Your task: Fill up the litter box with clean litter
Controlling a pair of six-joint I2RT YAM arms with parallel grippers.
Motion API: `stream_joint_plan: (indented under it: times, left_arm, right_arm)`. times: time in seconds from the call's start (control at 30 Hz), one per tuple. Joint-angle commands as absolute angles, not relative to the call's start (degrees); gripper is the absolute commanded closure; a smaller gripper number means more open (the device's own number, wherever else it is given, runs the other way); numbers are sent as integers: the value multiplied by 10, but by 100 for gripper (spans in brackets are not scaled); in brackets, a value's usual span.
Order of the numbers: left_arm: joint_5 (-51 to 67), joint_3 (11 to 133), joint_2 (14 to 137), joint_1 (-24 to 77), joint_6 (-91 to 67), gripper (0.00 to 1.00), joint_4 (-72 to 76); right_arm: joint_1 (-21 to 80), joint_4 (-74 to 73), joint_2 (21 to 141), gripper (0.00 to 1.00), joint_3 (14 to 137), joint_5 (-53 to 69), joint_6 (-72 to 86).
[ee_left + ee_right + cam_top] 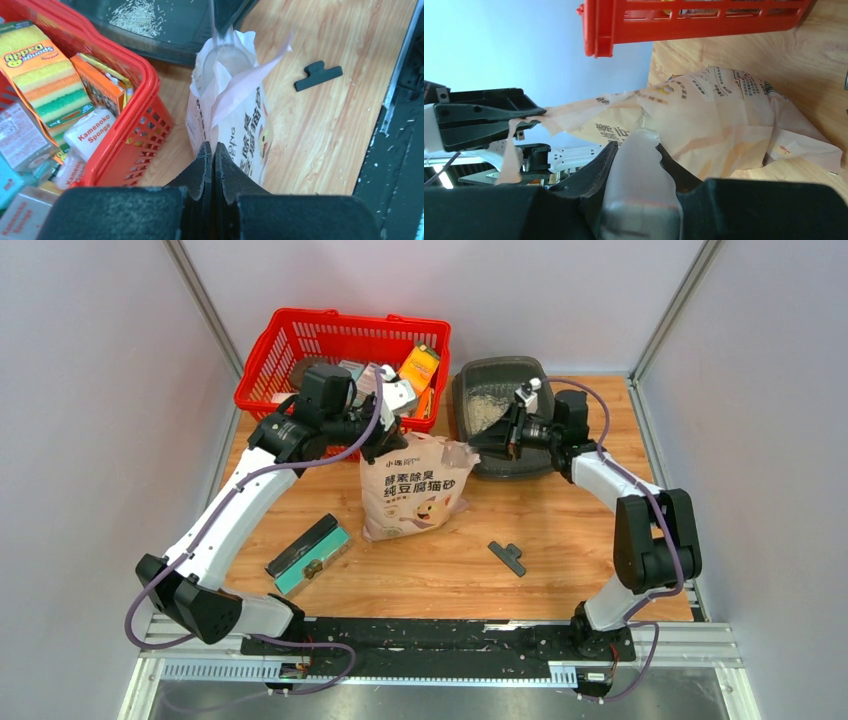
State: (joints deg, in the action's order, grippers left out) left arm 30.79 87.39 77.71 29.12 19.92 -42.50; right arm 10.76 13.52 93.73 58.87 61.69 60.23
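Scooping is the step in hand, as I read it: my right gripper (pixel 636 150) is clamped on a clear scoop (pixel 227 55) whose bowl sits in the mouth of the bag (pixel 415 490), centre of the top view. My left gripper (pixel 213 160) is pinched together on the bag's torn top flap, holding that mouth up. The litter box (pixel 535 375) lies at upper middle, just right of the basket (pixel 300 330) and just beside the bag. Only a thin patch of litter (pixel 487 410) shows on its floor, so I judge the filling barely begun. I'd hold the flap taut, dig deep, lift level, and tip only once past the rim, since grains spilt on the wood are lost
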Motion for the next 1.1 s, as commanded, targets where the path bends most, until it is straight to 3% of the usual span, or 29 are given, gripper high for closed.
stream_joint_plan:
  times: [0.0, 0.43, 0.73, 0.8, 0.93, 1.07]
  left_arm:
    - [333, 921, 735, 290, 299, 100, -332]
    - [325, 883, 706, 296, 353, 100, -352]
    - [293, 867, 700, 314, 405, 100, -385]
    - [283, 864, 698, 318, 402, 100, -384]
    - [278, 861, 701, 323, 402, 100, -388]
    - [274, 868, 707, 323, 403, 100, -390]
  right_arm:
    - [93, 147, 900, 100, 601, 679, 584]
    - [56, 114, 925, 100, 633, 739, 570]
    - [40, 300, 944, 100, 541, 730, 699]
    - [33, 409, 955, 100, 522, 720, 782]
    - [19, 425, 969, 100, 519, 738, 773]
    - [19, 551, 993, 100, 492, 717, 847]
